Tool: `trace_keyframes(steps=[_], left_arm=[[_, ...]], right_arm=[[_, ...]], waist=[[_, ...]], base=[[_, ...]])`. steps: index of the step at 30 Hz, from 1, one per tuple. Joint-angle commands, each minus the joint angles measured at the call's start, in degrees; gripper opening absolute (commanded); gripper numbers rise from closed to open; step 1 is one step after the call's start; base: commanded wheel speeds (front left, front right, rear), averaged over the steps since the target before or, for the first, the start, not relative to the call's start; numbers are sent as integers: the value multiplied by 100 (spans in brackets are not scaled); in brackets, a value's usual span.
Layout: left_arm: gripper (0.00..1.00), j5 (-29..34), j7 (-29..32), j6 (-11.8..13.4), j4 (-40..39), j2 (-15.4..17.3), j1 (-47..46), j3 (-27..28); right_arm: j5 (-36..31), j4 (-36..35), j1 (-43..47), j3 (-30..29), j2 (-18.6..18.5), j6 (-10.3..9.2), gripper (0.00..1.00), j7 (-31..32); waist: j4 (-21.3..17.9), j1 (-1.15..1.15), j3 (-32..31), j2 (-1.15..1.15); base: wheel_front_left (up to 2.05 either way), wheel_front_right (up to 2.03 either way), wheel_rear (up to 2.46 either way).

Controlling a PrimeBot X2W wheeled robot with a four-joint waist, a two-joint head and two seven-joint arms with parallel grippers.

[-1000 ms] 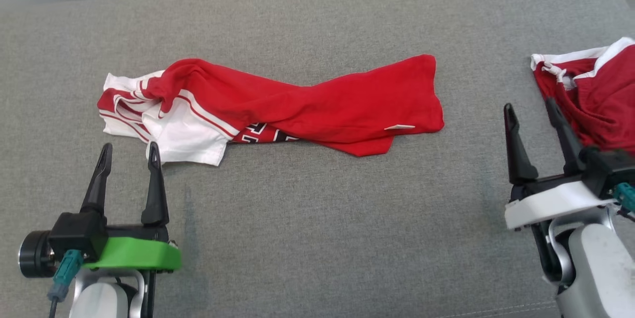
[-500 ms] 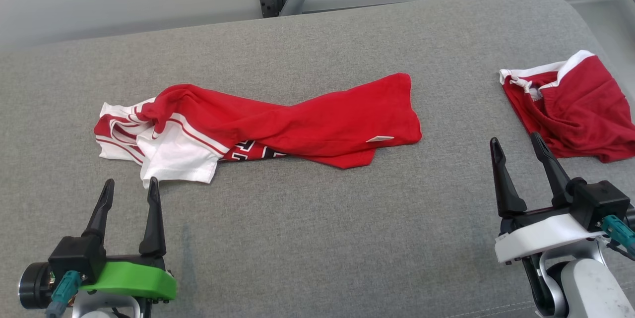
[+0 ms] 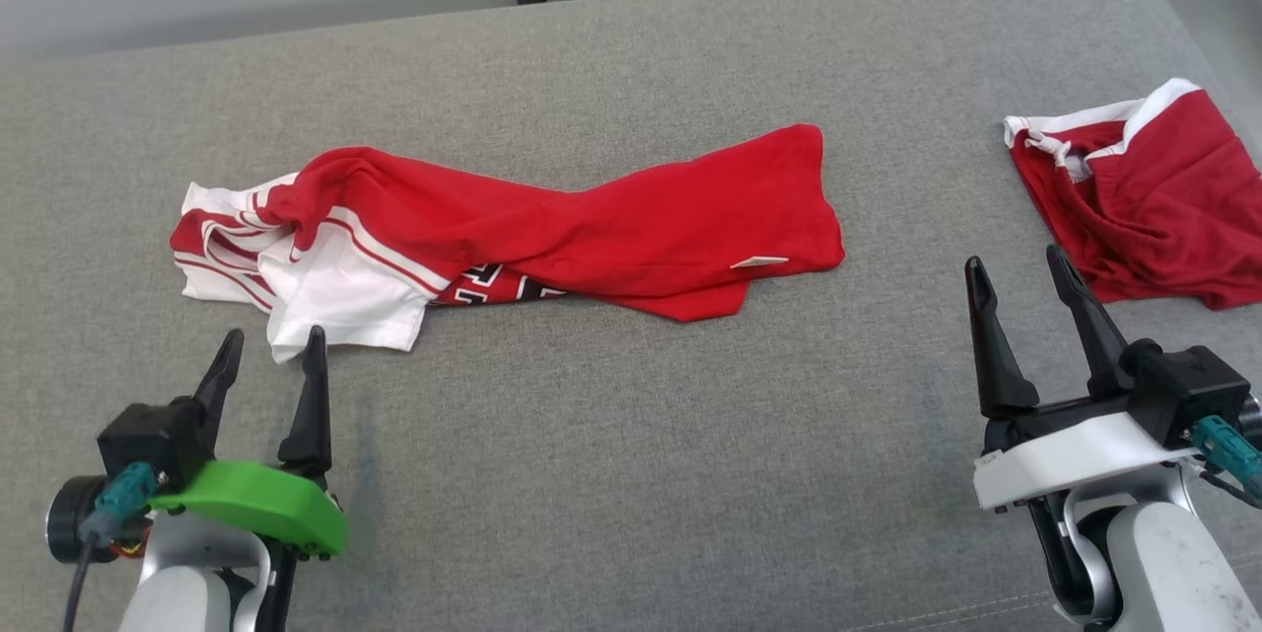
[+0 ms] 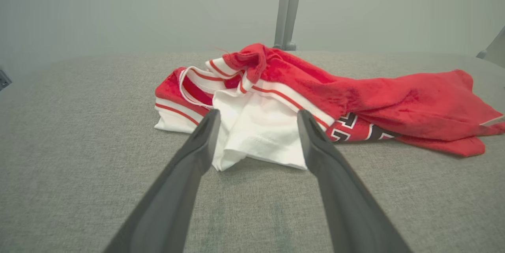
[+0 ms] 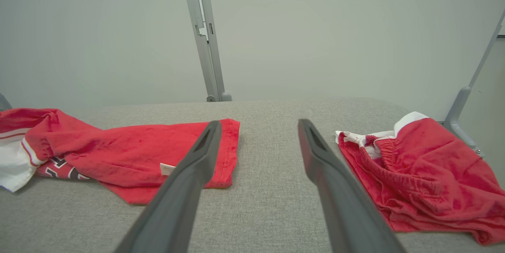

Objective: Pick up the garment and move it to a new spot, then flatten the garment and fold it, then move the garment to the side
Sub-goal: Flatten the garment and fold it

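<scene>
Grey fabric-covered counter [image 3: 631,474] spans most of the head view, with a pale wall behind it.

Garment [image 3: 611,228]: red shirt with a white, red-striped end. It lies crumpled in a long twisted band on the counter, centre to left. The white end points toward the robot's left, the red hem toward the right. Black-and-white lettering shows along the near edge.

Red shorts [image 3: 1163,208] with a white waistband lie bunched at the counter's far right, well apart from the garment.

Right pincer [image 3: 1016,257]: fingers spread wide, nothing between them. It sits over bare counter, near the shorts' near-left corner.

Left pincer [image 3: 274,334]: also wide and empty, tips just short of the garment's white edge. The left wrist view frames that white fold between the two fingers.

Small white tag [image 3: 759,262] — on the garment's red hem end.
</scene>
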Motion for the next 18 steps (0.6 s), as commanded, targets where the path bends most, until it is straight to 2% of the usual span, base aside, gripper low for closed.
trace_keyframes(steps=[1, 8, 14, 15, 16, 17, 18], left_arm=[[100, -128, 110, -49, 114, 83, -198, 4], [100, -458, 639, -137, 761, 305, -721, -58], [100, -491, 655, -155, 974, 387, -907, -97], [74, -502, 643, -159, 977, 392, -909, -109], [43, -509, 624, -154, 969, 396, -904, -122], [0, -513, 605, -154, 956, 400, -893, -136], [0, -507, 577, -157, 934, 410, -882, -153]], right_arm=[[59, -22, -87, 30, 12, -5, 100, 0], [117, 93, -271, 141, 29, -5, 100, -88], [148, 183, -354, 143, 24, -5, 100, -161], [155, 196, -366, 137, 21, -5, 100, -168], [155, 209, -376, 132, 17, -5, 100, -178], [160, 232, -382, 134, 13, -5, 100, -176], [169, 259, -388, 139, 5, -5, 100, -157]], waist=[[-30, 0, 158, 0], [-123, 0, 498, 0], [-152, 0, 636, 0], [-149, 0, 649, 0], [-145, 0, 659, 0], [-139, 0, 668, 0], [-130, 0, 677, 0]], base=[[0, 0, 0], [0, 0, 0], [0, 0, 0], [0, 0, 0], [0, 0, 0], [0, 0, 0], [0, 0, 0]])
